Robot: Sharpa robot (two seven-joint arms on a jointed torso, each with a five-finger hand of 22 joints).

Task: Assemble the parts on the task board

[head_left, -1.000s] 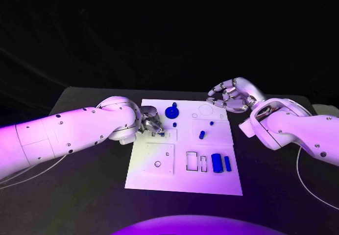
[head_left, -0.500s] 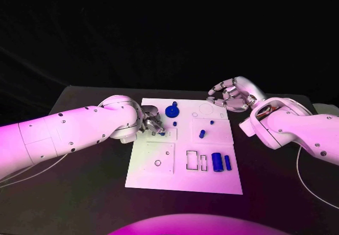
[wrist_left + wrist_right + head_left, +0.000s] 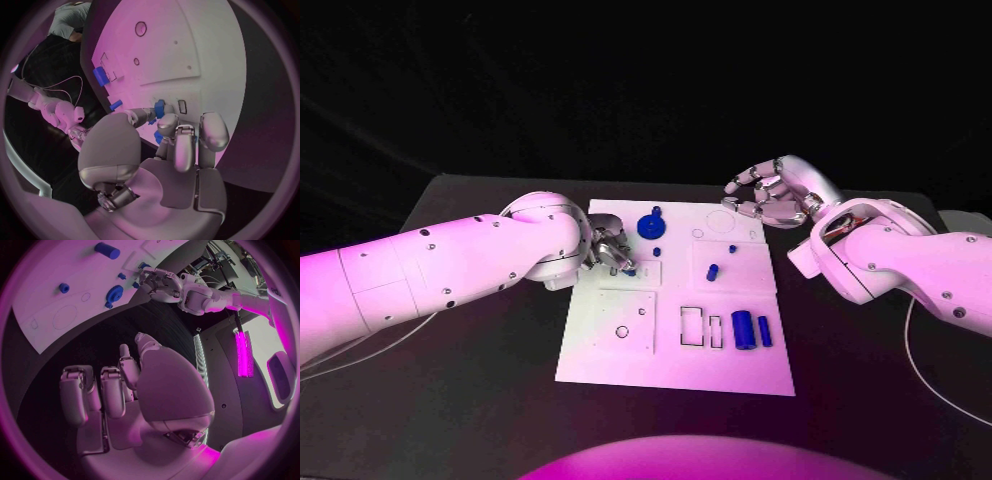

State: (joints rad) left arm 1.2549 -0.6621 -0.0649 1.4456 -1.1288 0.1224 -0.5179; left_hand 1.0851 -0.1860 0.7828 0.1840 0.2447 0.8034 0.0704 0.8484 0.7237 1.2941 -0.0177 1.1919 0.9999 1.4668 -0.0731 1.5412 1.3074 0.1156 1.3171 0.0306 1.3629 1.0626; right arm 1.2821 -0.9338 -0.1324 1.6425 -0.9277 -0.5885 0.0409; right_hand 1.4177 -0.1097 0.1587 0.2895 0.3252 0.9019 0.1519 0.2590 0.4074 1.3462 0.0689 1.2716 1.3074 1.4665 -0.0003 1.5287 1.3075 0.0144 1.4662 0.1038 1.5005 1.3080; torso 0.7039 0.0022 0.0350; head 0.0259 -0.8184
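While the big blue cylinder lies at the white board's near edge, the left hand pinches a small blue piece at the board's left side; it should lower straight and steady. The right hand, empty and loosely curled, hovers beyond. Nothing has visibly moved since earlier.

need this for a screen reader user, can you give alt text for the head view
Two white robot arms reach over a white task board on a black table. The left hand has its fingers on a small blue part at the board's left edge; the right hand hovers beyond its far right corner.
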